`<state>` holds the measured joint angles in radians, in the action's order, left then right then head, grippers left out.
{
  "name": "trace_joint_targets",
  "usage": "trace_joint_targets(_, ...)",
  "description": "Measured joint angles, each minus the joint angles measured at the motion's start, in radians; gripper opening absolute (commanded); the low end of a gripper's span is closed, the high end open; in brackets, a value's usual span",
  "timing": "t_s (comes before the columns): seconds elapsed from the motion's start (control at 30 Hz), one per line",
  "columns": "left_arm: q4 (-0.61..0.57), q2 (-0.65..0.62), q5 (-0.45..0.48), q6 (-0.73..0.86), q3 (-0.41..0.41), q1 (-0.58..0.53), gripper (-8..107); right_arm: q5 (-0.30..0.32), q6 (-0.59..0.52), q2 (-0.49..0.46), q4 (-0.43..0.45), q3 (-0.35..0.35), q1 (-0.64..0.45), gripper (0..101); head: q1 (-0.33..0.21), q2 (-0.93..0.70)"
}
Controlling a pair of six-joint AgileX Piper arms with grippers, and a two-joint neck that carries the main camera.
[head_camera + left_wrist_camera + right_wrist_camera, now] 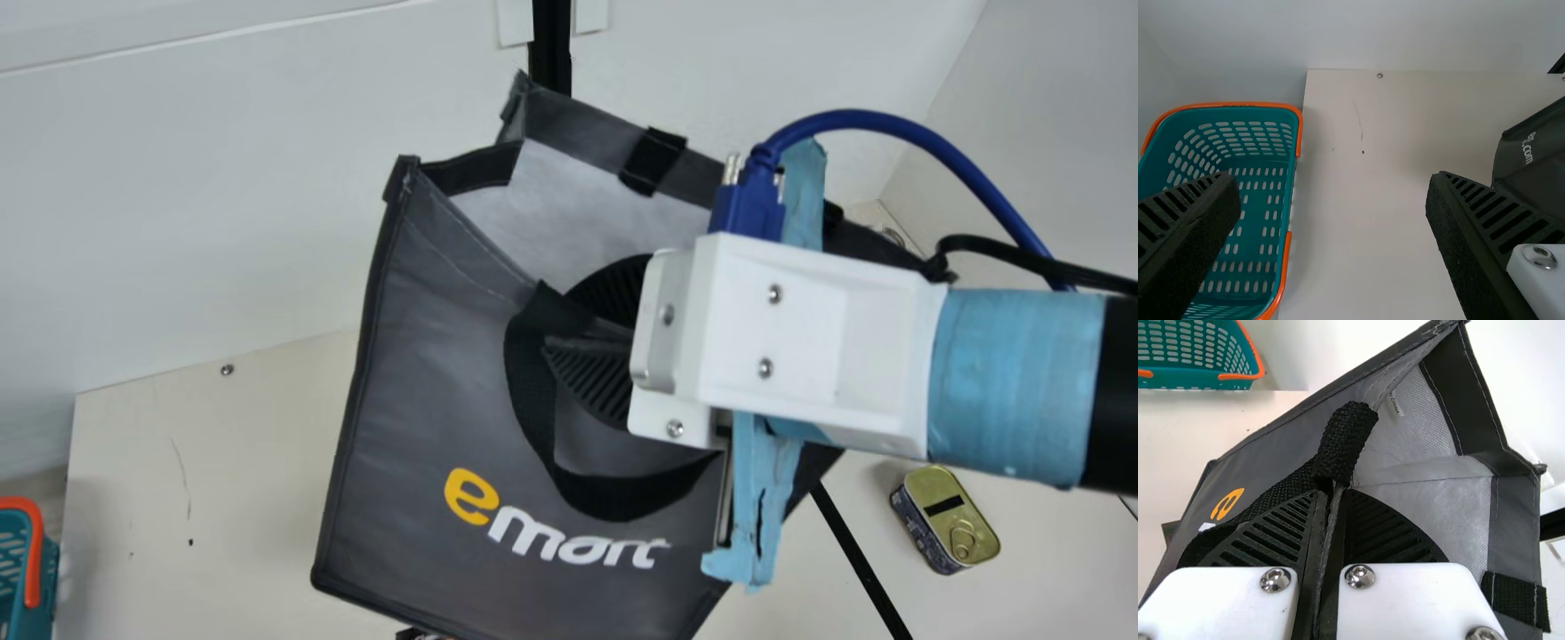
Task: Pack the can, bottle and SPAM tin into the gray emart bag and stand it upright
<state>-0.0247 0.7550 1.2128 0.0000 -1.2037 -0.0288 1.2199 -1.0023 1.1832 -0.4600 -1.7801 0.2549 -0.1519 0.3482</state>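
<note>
In the main view my right gripper (594,342) is shut on the front rim of the gray emart bag (427,400), beside its black handle. The bag is upright but tilted, its mouth partly open. In the right wrist view the gripper (1335,503) pinches the edge of the bag (1271,433), one finger outside and one inside. A flat tin with a ring pull (953,520) lies right of the bag. My left gripper (1335,193) stands open with nothing between its fingers; part of the bag (1538,167) is beyond it. The bag's bottom inside is hidden.
A teal basket with orange handles (1290,267) stands at the table's left side. The white wall (222,204) rises behind the table (222,462). A black strip (858,556) runs between bag and tin, and a small object edge pokes out below the bag.
</note>
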Motion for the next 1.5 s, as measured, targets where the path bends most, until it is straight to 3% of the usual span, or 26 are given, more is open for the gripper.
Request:
trace_joint_targets(0.47, 0.0, 0.0, 0.0, 0.0, 0.0, 0.0, 90, -0.003, 0.017, -0.026, 0.006, 0.083, 0.018, 0, 0.0, 0.0)
trace_joint_targets(1.5, 0.0, 0.0, 0.0, 0.0, 0.0, 0.0, 90, 0.0, 0.111, -0.09, 0.014, 0.226, 0.168, 0, 0.0, -0.002)
